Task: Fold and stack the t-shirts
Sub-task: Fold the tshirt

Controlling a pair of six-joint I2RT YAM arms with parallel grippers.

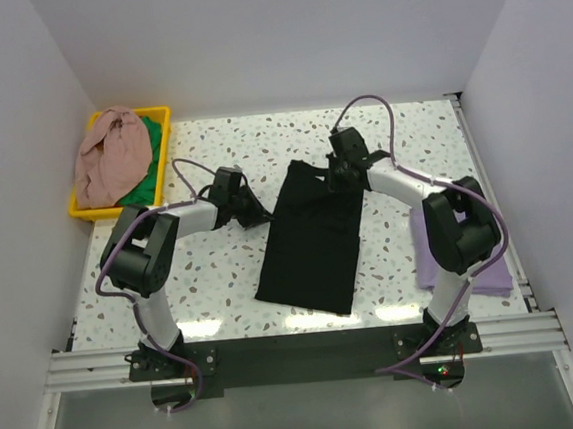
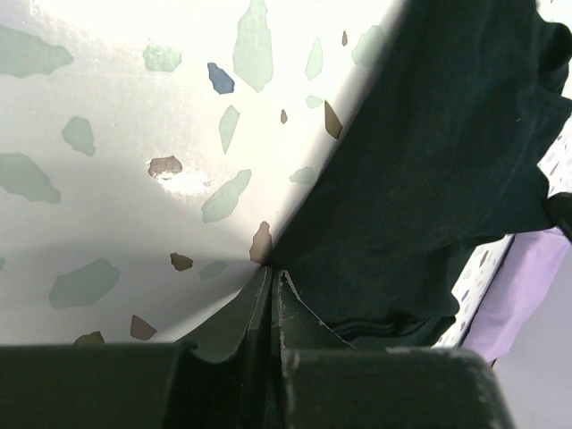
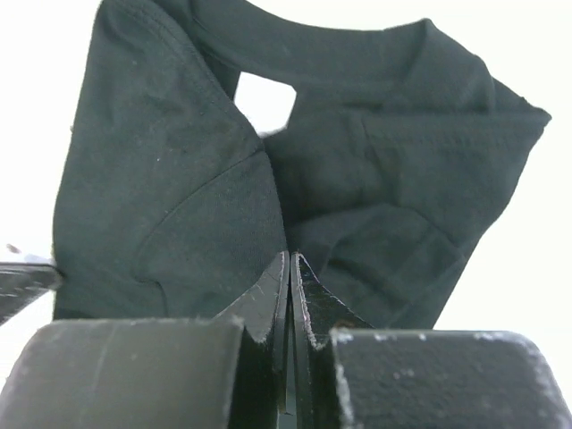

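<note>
Mid-table, black t-shirt (image 1: 307, 243) lies folded long, with open table (image 1: 221, 270) left of it and beyond its far end. At shirt's left edge, left gripper (image 2: 270, 273), jaws nearly together, pinching hem. At shirt's far end, right gripper (image 3: 289, 259) is clenched on puckered cloth. Right of shirt, lavender t-shirt (image 1: 492, 272) lies partly under right arm (image 1: 459, 230). Far left of shirt, yellow bin (image 1: 157, 113) holds pink t-shirt (image 1: 109, 155) and green t-shirt (image 1: 144, 190).
</note>
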